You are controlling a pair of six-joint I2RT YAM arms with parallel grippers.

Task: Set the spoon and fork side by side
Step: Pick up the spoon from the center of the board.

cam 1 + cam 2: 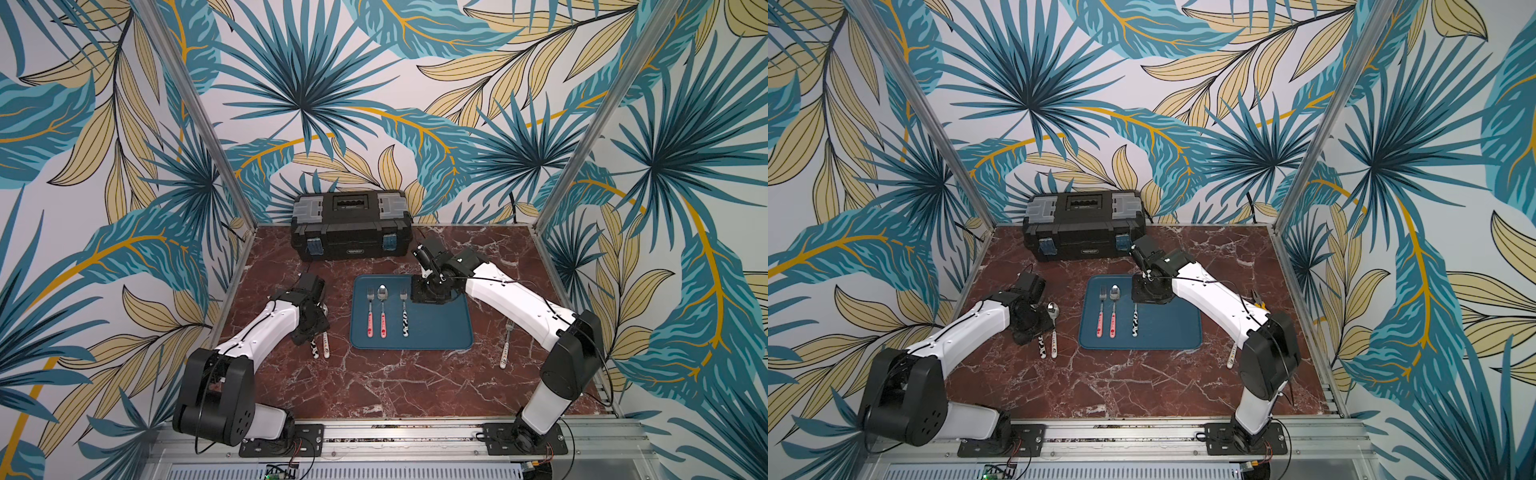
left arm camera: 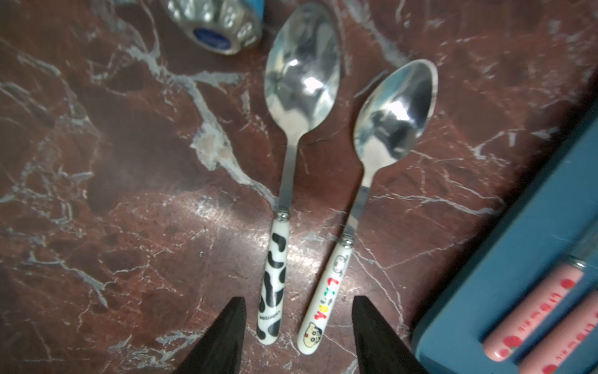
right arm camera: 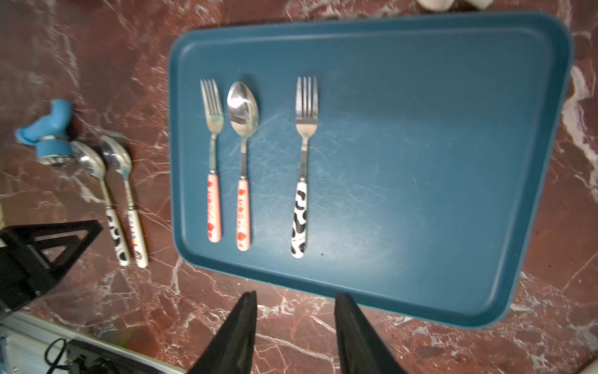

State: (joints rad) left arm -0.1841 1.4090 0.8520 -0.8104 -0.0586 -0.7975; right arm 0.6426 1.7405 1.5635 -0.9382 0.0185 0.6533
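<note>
Red marble bench (image 1: 374, 382) carries a black toolbox (image 1: 351, 224) at the back and a blue tray (image 3: 453, 162) in the middle. On the tray lie a pink fork (image 3: 213, 162), a pink spoon (image 3: 242, 162) just beside it, and a cow-pattern fork (image 3: 302, 168) apart. The left hand (image 2: 297, 336) stands open around the handle ends of a cow-pattern spoon (image 2: 291, 155) and a cartoon spoon (image 2: 365, 181) on the bench, and the right hand (image 3: 296, 333) is open and empty.

table (image 1: 374, 382): red marble | on it: tray (image 1: 440, 332), toolbox (image 1: 351, 226), two spoons (image 2: 291, 162)

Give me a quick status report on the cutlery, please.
Both tools open, empty. Left tool over cow-pattern spoon; matching cow-pattern fork alone on tray. Cartoon spoon close alongside.
</note>
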